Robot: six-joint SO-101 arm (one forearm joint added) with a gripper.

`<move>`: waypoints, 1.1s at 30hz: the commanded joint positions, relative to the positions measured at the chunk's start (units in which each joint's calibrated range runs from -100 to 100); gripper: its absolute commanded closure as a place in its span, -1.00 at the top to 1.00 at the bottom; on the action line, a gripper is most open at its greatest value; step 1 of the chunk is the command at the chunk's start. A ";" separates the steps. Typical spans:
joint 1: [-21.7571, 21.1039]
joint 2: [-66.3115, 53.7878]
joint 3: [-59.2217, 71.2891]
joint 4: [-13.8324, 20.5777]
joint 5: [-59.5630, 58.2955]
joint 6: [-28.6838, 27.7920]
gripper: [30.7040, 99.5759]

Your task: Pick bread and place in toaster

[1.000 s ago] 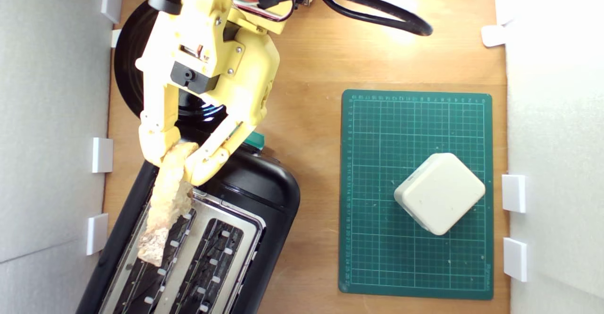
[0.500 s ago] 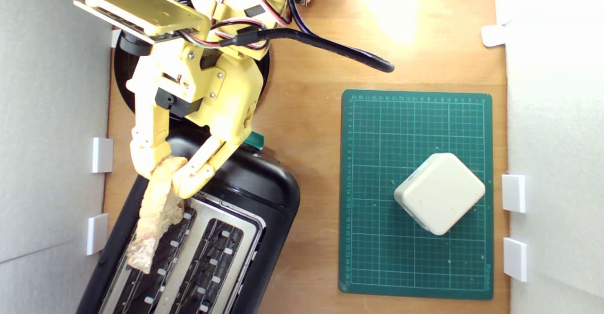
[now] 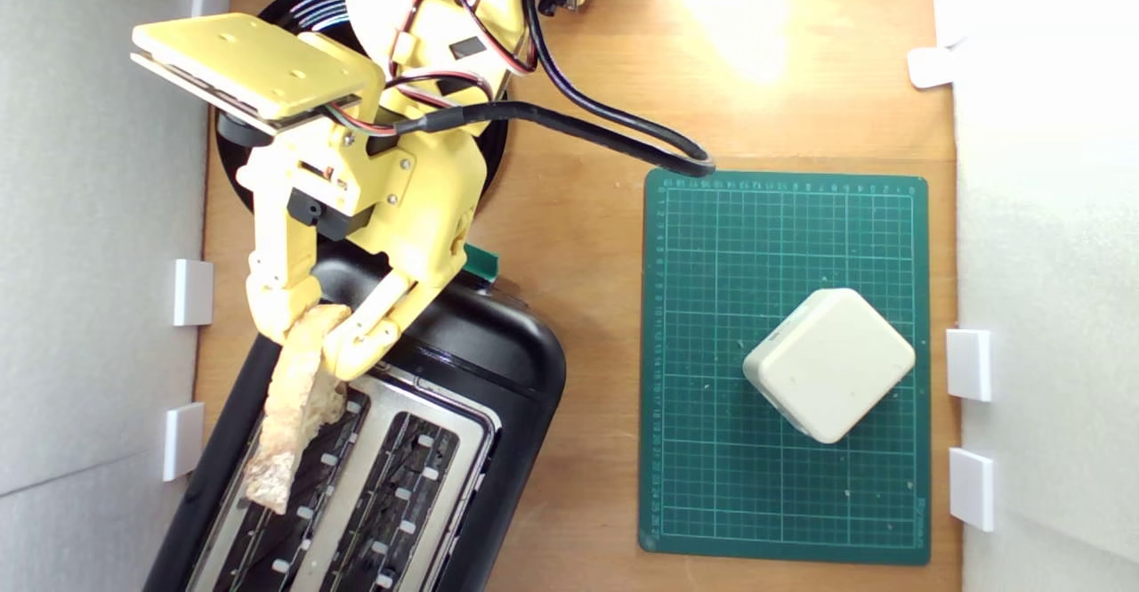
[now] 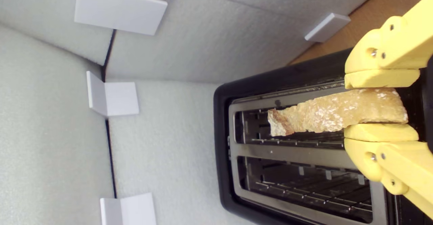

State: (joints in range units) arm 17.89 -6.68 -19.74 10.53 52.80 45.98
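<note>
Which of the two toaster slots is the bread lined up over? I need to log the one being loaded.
The slot nearer the exterior view's left, beside the foam wall: the bread, pinched in the gripper, hangs over it. The other slot has nothing above.

Glossy black plastic toaster [image 3: 498, 369] with brushed metal top; rough, porous bread [image 3: 294, 405]; smooth matt wooden table [image 3: 587, 111]; matt yellow plastic end effector [image 3: 311, 334].

A robotics test bench, not a kitchen: the wooden bench [image 3: 587, 111] is fenced by white foam walls [image 3: 98, 218] held with white clips [image 3: 192, 292]. Just beside the toaster [image 3: 498, 369] lies a green cutting mat [image 3: 703, 485], and a yellow printed arm [image 3: 418, 191] with bare wiring [image 3: 569, 102] reaches over the toaster.
</note>
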 commanded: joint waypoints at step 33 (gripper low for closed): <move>-0.97 14.50 -7.54 0.08 -5.95 -0.33 -0.23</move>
State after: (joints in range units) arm 17.53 8.02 -25.38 11.33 47.37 46.03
